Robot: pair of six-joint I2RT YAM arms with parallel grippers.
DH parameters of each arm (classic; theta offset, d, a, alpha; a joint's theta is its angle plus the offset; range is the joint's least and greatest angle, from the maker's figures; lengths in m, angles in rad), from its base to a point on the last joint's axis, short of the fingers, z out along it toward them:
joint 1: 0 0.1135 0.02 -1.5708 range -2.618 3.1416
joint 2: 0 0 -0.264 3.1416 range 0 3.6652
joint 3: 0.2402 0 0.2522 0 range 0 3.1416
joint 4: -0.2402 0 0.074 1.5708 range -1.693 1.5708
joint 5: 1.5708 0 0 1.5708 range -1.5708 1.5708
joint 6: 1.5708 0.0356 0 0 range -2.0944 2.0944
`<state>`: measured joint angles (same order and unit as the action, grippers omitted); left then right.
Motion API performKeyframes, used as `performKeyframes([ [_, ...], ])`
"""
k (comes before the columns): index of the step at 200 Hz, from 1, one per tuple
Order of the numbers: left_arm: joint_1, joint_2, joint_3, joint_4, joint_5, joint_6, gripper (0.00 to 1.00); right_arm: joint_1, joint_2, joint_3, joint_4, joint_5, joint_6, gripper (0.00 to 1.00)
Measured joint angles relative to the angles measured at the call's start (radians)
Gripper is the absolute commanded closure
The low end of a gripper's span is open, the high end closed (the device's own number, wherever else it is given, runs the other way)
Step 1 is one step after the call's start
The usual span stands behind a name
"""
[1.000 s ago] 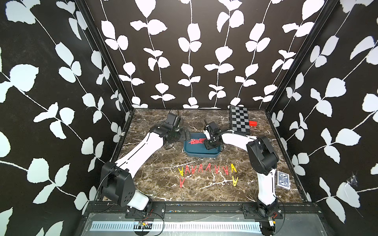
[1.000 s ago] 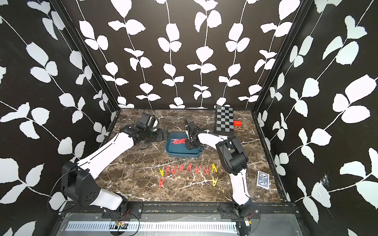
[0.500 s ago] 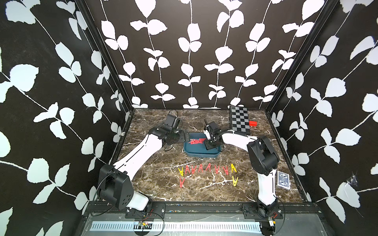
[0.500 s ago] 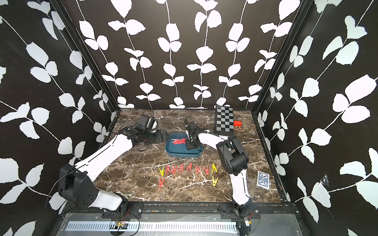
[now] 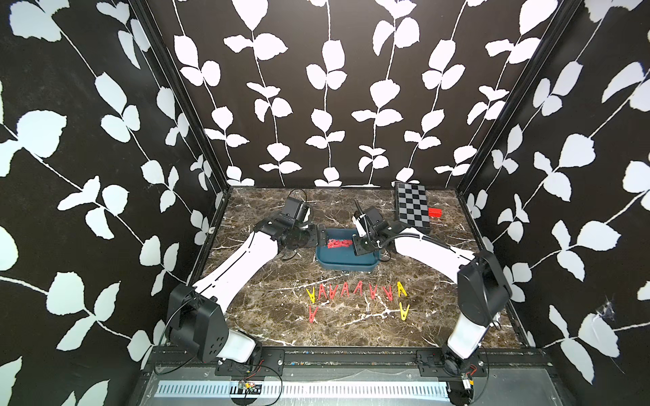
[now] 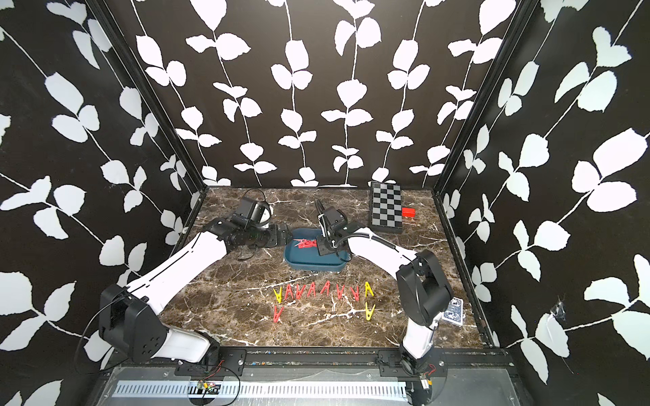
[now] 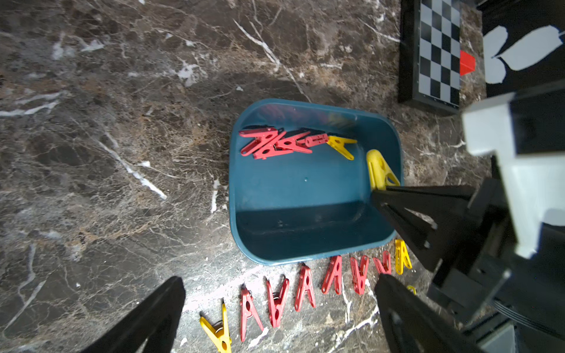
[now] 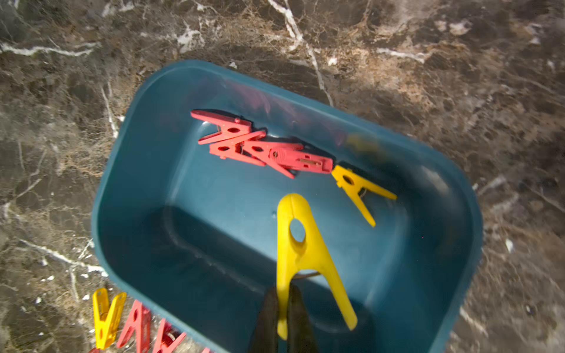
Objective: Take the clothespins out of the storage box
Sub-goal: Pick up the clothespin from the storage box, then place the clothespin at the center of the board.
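Note:
The dark teal storage box (image 5: 346,269) (image 6: 313,264) sits mid-table. Inside it lie a pile of red clothespins (image 8: 260,146) (image 7: 275,143) and one yellow clothespin (image 8: 356,188) flat on the floor. My right gripper (image 8: 282,293) (image 5: 362,244) is inside the box, shut on one leg of a second yellow clothespin (image 8: 301,244) (image 7: 379,169), which stands tilted off the floor. My left gripper (image 7: 279,279) (image 5: 318,235) is open and empty, beside the box's left wall. Several red and yellow clothespins (image 5: 355,290) (image 6: 323,290) lie in rows on the marble in front of the box.
A flat checkerboard box (image 5: 411,207) lies at the back right with a small red block (image 5: 435,212) beside it. A card deck (image 6: 453,311) lies by the right arm's base. Patterned walls close in the marble table on three sides.
My right gripper has closed on the yellow clothespin in the box. My left gripper has stayed almost where it was by the box's left wall, still open.

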<state>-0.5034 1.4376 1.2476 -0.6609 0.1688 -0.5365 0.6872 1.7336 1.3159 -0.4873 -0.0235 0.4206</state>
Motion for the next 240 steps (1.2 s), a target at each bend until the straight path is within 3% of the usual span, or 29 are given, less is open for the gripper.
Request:
performKeyframes([
  [113,0.0,-0.025,-0.029,-0.012,0.181,0.088,0.01,0.248,-0.348,-0.35,-0.029,0.263,0.365,0.95],
  [182,0.0,-0.126,-0.123,-0.037,0.232,0.104,0.01,0.422,-0.388,-0.496,-0.049,0.398,0.627,0.95],
  [240,-0.007,-0.162,-0.167,-0.041,0.244,0.104,0.01,0.495,-0.42,-0.591,-0.051,0.455,0.776,0.95],
])
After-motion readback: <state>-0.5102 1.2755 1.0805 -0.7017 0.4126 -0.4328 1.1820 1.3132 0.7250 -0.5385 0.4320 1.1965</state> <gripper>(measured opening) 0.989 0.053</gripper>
